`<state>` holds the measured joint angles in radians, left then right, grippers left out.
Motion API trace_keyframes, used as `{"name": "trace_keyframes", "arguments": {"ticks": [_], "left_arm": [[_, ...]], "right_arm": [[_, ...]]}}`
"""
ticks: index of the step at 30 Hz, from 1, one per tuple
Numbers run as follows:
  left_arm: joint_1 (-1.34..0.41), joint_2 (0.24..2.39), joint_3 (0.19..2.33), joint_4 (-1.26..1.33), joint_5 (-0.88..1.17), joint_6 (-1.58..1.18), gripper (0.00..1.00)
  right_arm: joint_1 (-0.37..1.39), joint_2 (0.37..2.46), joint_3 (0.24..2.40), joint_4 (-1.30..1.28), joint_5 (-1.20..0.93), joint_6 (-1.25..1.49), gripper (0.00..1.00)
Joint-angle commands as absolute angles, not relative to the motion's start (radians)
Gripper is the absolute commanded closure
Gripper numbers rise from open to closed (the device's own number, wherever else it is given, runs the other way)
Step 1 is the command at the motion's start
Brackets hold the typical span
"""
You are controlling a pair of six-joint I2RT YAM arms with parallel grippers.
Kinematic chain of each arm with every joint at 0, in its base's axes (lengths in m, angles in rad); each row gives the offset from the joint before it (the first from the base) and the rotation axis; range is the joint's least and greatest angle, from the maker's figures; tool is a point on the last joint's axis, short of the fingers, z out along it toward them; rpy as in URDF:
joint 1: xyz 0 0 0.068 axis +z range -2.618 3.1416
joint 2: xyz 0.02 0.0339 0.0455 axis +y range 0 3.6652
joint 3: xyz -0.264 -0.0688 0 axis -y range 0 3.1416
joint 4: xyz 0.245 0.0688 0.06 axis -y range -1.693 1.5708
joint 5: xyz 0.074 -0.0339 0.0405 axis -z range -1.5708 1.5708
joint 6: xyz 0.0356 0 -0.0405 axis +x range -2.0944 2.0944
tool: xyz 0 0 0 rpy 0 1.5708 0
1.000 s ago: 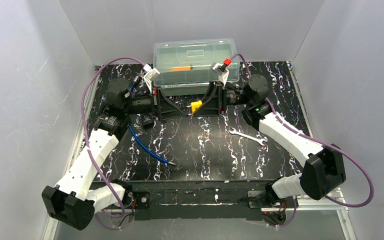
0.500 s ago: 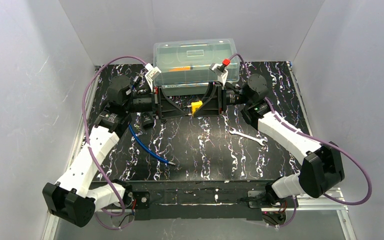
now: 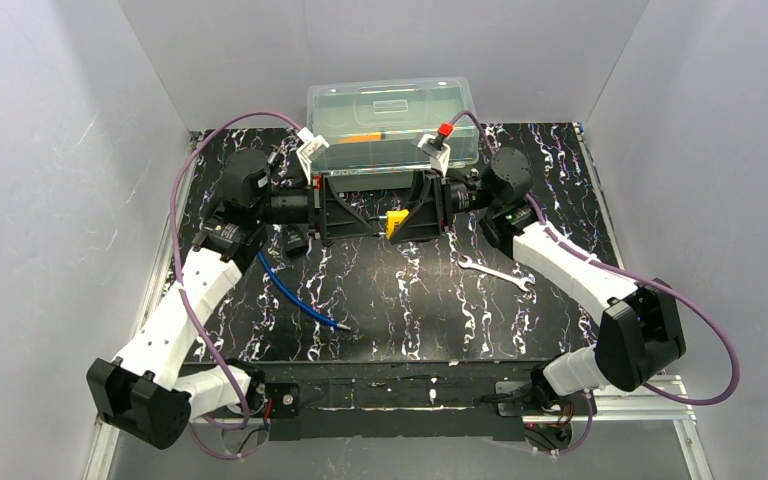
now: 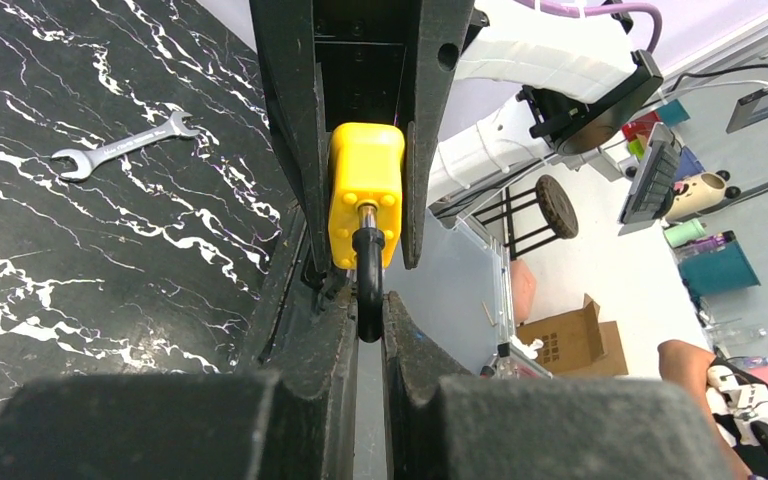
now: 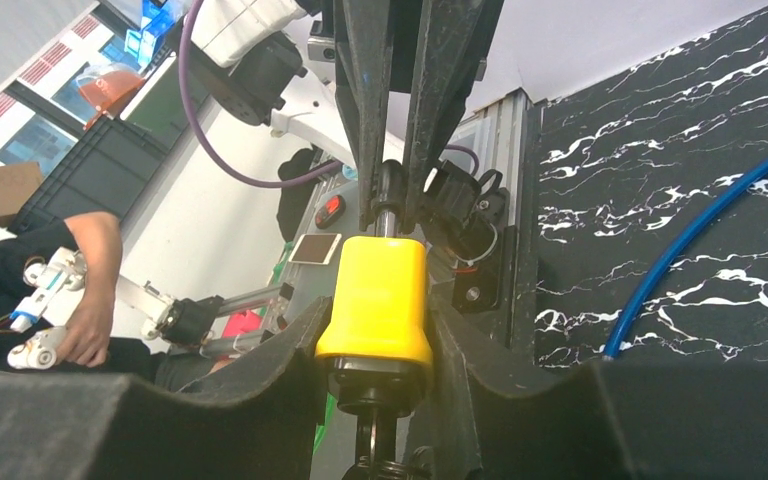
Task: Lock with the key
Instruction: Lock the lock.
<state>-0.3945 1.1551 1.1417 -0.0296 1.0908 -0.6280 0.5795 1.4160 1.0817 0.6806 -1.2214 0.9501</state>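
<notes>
Gripping yellow padlock (image 3: 393,221): left claw (image 4: 365,305) pinches shackle (image 4: 368,255), right claw (image 5: 378,315) clamps body (image 5: 380,270); clear box (image 3: 390,105) holds something orange (image 3: 365,139).

Two white robot arms, a left arm (image 3: 185,300) and a right arm (image 3: 570,265), and two grippers, the left gripper (image 4: 368,312) and the right gripper (image 5: 378,335), pointing at each other. Just one yellow padlock (image 3: 394,220) between those two grippers, one clear box (image 3: 390,125) with a lid just beyond both grippers, and one black table (image 3: 410,310) with white streaks under everything. One silver wrench (image 4: 125,148) lying near the right gripper's side, plus one blue tube (image 5: 700,235) and one small black block (image 3: 295,243) near the left gripper's side.
</notes>
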Motion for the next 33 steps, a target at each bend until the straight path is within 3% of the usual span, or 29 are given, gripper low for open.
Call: {"name": "trace_keyframes", "arguments": {"ticks": [1, 20, 33], "left_arm": [[-0.486, 1.194, 1.164, 0.012, 0.991, -0.569, 1.0], [-0.493, 1.168, 1.269, -0.286, 0.888, -0.253, 1.0], [-0.569, 1.194, 1.187, -0.166, 0.918, -0.408, 1.0]], "right_arm": [[0.712, 1.446, 1.111, 0.772, -1.117, 0.978, 0.99], [0.714, 1.439, 1.099, 0.836, -1.142, 1.049, 0.99], [0.729, 1.464, 1.144, 0.835, -1.144, 1.041, 0.99]]}}
